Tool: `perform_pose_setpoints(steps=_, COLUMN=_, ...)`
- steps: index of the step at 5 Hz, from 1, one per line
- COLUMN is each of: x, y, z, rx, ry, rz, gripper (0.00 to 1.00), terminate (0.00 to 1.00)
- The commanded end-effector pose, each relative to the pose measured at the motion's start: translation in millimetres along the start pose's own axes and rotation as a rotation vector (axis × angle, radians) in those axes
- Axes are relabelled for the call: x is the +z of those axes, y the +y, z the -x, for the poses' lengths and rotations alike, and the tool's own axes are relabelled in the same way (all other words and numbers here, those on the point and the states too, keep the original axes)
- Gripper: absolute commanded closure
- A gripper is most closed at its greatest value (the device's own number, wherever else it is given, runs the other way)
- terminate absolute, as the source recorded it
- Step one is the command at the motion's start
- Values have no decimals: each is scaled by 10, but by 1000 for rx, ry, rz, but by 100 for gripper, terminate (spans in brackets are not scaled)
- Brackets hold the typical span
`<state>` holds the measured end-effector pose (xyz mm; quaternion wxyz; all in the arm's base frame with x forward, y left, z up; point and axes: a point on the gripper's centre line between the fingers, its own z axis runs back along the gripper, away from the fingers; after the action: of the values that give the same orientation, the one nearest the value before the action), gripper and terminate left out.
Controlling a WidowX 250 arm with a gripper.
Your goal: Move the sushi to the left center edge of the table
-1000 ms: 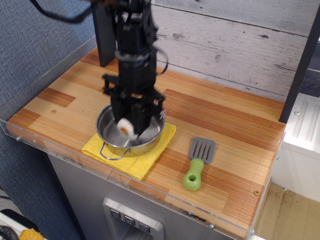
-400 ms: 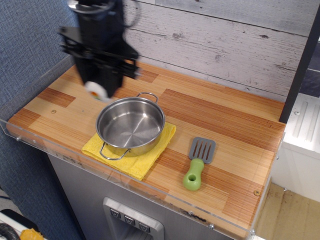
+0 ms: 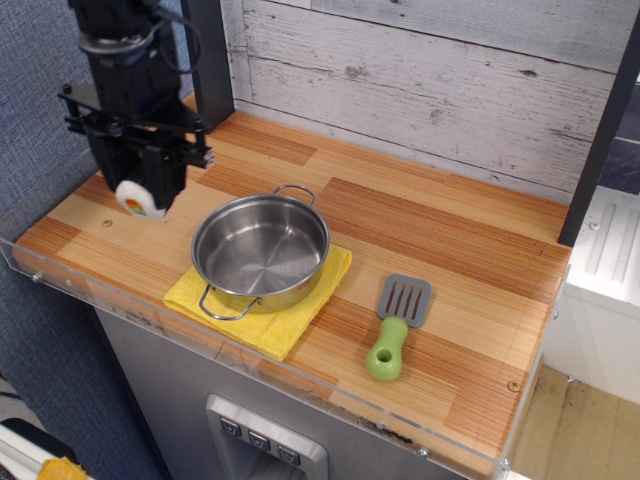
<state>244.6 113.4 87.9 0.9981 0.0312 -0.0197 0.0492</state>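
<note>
A: Entry, single overhead view. Where is the sushi (image 3: 140,198)?

B: Pinched at the tip of the end effector (image 3: 141,192), low over the left part of the counter (image 3: 440,260). White face with an orange spot points toward the camera. It hangs above the wood, not touching it.

A: State of the end effector?

B: Fingers pressed onto the roll from either side; the roll sits directly below the black body, so no offset between the two.

A: Relation that matters for the next move?

B: The left rim lies to the right of the roll and the bare counter is under it. My judgement: a short descent and release, with little sideways travel needed. The steel pot (image 3: 261,248) on the yellow cloth (image 3: 302,312) is to the right, apart from the arm. The green-handled spatula (image 3: 394,325) is well apart, farther right.

A: Any writing or labels?

B: None legible.
</note>
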Motion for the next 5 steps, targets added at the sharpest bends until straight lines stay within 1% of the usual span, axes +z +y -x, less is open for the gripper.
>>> perform_pose_setpoints(steps=1, x=-91, y=293, z=-285, rx=-68, ry=-17, rz=42, gripper=100, terminate=0)
perform_pose_setpoints(steps=2, x=-121, y=326, z=-388, rx=-86, ry=-25, rz=63, gripper=100, terminate=0)
perform_pose_setpoints(steps=4, x=-31, y=336, z=-526, rx=-167, ry=-12, rz=18, gripper=100, terminate=0)
perform_pose_setpoints(steps=5, x=-15, y=394, z=-534, rx=-168, ry=-9, rz=11, gripper=100, terminate=0)
